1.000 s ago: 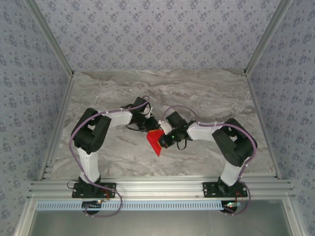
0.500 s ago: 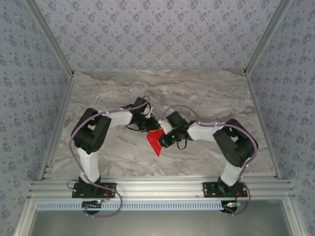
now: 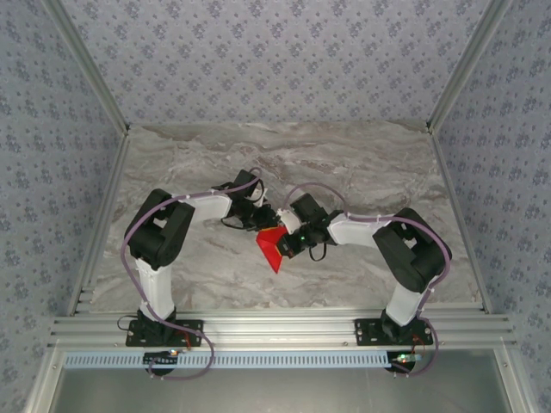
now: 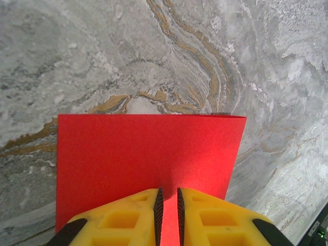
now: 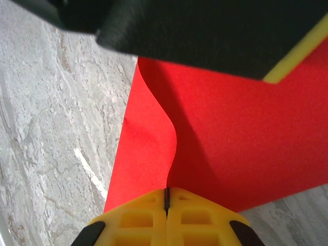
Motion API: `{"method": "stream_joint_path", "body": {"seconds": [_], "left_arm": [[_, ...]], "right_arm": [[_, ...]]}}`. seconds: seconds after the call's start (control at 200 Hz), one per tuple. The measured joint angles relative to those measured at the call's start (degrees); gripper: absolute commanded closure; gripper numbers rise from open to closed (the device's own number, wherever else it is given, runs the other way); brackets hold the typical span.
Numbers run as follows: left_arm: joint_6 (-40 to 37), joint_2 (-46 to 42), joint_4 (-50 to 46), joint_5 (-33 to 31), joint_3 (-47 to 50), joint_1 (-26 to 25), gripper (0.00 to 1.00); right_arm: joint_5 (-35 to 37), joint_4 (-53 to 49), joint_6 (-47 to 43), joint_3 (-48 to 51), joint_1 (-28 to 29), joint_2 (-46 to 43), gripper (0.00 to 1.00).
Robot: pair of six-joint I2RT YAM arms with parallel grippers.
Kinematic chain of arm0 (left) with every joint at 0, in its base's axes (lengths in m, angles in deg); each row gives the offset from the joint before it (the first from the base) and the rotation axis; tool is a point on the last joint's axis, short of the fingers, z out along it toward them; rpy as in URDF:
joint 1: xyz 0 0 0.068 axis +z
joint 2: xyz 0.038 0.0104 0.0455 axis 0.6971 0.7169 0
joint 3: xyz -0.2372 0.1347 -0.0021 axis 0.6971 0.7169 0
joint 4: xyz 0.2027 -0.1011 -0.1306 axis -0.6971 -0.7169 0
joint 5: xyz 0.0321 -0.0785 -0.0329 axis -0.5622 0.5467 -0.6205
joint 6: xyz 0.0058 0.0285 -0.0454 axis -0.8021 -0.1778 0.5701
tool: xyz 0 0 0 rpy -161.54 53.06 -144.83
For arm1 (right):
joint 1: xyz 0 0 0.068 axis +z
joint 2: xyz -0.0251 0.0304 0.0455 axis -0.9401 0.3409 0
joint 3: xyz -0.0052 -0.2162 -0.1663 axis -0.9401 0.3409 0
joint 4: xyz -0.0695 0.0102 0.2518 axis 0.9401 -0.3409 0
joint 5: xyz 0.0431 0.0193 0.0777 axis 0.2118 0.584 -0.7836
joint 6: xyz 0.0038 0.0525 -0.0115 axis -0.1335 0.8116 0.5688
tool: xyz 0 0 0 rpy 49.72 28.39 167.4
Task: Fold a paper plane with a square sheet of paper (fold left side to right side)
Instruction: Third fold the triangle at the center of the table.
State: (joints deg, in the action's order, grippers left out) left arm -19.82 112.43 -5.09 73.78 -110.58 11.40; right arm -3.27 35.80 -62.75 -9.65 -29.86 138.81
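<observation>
The left gripper (image 4: pixel 168 195) is part open on the red paper (image 3: pixel 273 247) at the centre of the top view, the right gripper (image 5: pixel 166 193) is pinched shut on its curling edge, so the side-to-side fold is judged underway, and edges must be matched before creasing.

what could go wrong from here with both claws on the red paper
The right claw is shut on a lifted edge of the square sheet of paper while the left claw sits on it; pulling apart might tear it. The lifted flap bows in a wave, so a crease could land crooked.
</observation>
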Motion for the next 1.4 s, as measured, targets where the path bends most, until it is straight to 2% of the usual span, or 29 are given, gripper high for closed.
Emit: {"method": "stream_joint_path", "body": {"seconds": [0.759, 1.089, 1.174, 1.249, 1.399], "left_arm": [[-0.24, -0.02, -0.2, -0.04, -0.09, -0.11, 0.8], [-3.72, -0.66, -9.73, -1.38, -7.56, 1.86, 0.73], [-4.13, -2.62, -10.93, -1.79, -7.76, 3.21, 0.75], [-4.46, -5.29, -10.91, -2.34, -6.88, 4.15, 0.81], [-2.95, -13.33, -7.32, -1.25, 1.6, 4.02, 0.85]], "right_arm": [[-0.02, -0.2, -0.02, -0.81, -0.04, 2.03, 1.0], [-0.02, 0.5, -0.11, -0.31, -0.04, 1.97, 1.0], [-0.02, 0.5, -0.2, -0.31, 0.02, 1.97, 1.0], [0.0, 0.5, -0.22, -0.31, 0.07, 1.97, 1.0], [0.0, 0.5, -0.22, -0.31, 0.07, 1.97, 1.0]]}}
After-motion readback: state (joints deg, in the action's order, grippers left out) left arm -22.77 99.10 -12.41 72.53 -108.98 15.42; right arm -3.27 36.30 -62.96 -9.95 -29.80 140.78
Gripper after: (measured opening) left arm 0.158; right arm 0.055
